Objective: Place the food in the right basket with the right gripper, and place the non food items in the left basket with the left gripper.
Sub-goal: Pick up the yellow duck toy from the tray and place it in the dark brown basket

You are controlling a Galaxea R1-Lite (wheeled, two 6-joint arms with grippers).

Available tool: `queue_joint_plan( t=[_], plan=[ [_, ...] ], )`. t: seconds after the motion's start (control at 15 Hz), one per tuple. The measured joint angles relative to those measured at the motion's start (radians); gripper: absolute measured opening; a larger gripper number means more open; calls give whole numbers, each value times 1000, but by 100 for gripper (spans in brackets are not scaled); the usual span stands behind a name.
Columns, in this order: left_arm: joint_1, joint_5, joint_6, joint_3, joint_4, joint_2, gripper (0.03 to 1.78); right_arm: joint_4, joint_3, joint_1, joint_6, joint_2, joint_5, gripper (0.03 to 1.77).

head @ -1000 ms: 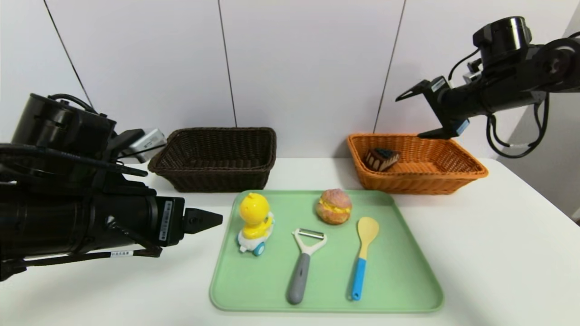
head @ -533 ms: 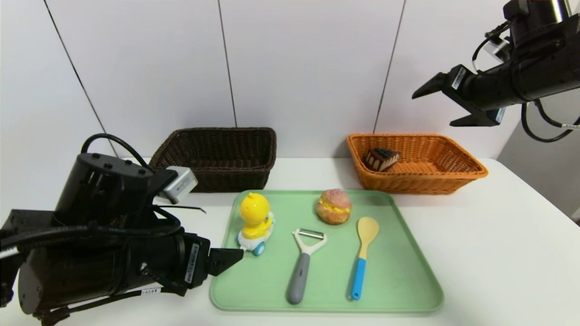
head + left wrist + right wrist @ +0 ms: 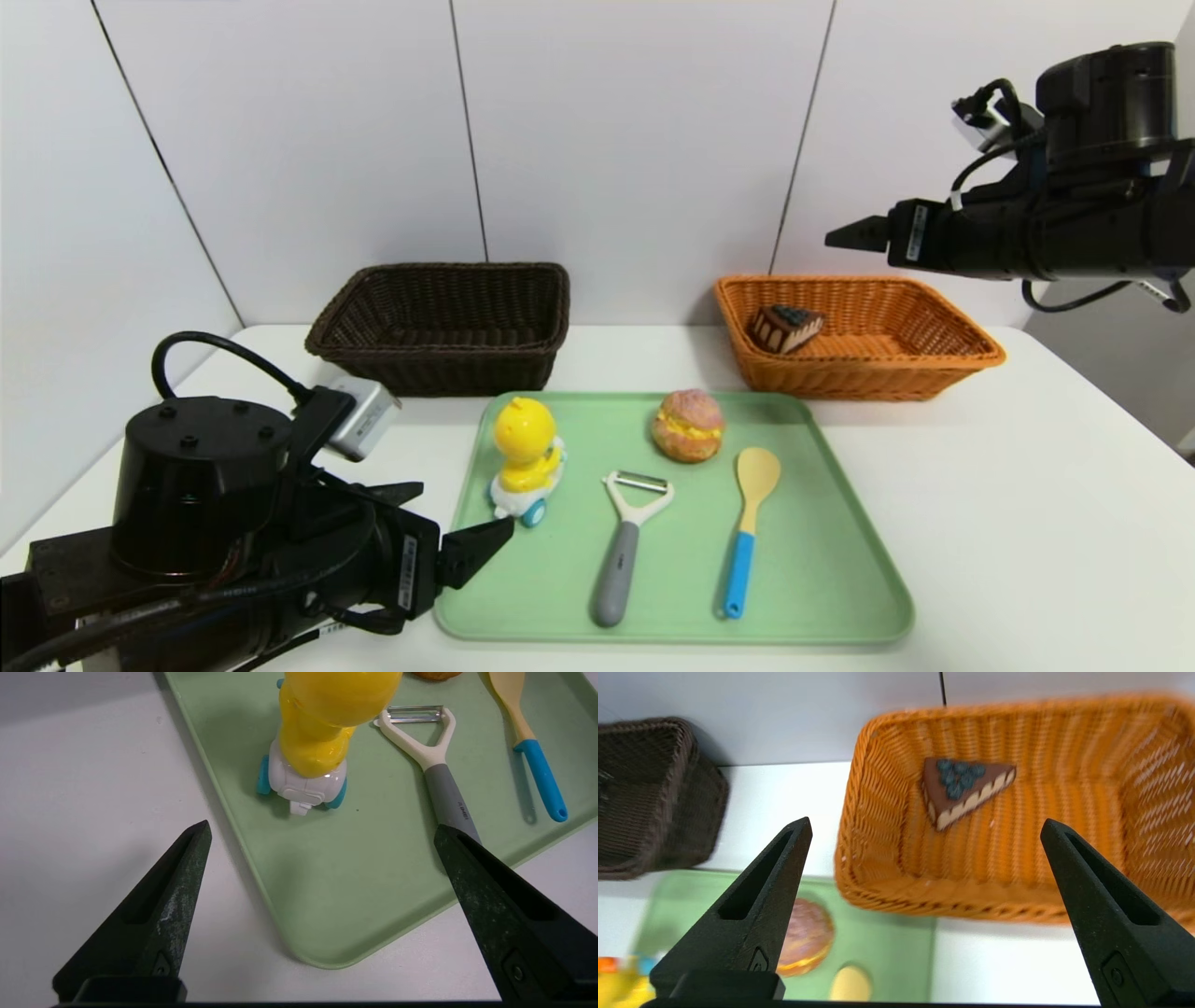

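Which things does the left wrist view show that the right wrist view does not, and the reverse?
Only the left wrist view shows the peeler and the spoon's blue handle.

Only the right wrist view shows the chocolate cake slice, the orange wicker basket and the dark brown wicker basket.

Both show parts of the yellow duck toy, the cream puff, the spoon and the green tray.

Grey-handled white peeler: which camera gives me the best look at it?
The head view: it shows the whole grey-handled white peeler, blade to handle end, lying on the light green tray. The left wrist view is closer, but one of the left gripper's black fingers hides the handle's end. The right wrist view doesn't show it.
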State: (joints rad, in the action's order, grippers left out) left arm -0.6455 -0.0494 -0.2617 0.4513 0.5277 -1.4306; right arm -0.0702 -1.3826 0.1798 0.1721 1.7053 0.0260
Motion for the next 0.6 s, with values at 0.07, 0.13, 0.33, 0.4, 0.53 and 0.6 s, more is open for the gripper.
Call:
queue_joint_plan(
  t=[0.07, 0.13, 0.33, 0.4, 0.53, 0.6],
  plan=[
    [0, -17, 4, -18, 18, -2, 169, 113, 79, 5, -58, -20, -5, 169],
    [0, -38, 14, -37, 39, -4, 169, 203, 141, 9, -102, -38, -8, 169],
    [-3, -60, 55, -85, 96, 4, 169, 307, 272, 16, -139, -86, -12, 169],
    [-5, -64, 77, -97, 112, 15, 169, 308, 304, 19, -140, -99, -13, 169],
    [-7, -66, 149, -123, 123, 43, 169, 309, 376, 37, -139, -129, -16, 169],
    [-7, -65, 180, -130, 126, 52, 169, 314, 411, 52, -139, -143, -18, 170]
  ],
)
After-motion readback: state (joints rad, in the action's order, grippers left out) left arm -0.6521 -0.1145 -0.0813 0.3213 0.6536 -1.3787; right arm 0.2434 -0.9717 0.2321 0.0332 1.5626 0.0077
